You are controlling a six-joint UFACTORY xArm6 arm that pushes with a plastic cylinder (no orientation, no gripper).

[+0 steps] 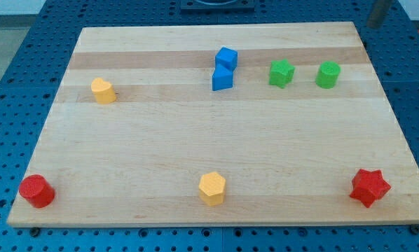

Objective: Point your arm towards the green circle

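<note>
The green circle [328, 74] stands on the wooden board [209, 140] at the view's upper right. A green star [281, 73] stands just to its left. A dark rod comes in at the view's top right corner, and my tip [373, 26] sits past the board's top right corner. It is up and to the right of the green circle, and well apart from it. It touches no block.
Two blue blocks [226, 58] [223, 78] touch each other left of the green star. A yellow block [103, 91] is at the left and a yellow hexagon [212, 187] at bottom centre. A red circle [36, 191] is bottom left, a red star [369, 187] bottom right.
</note>
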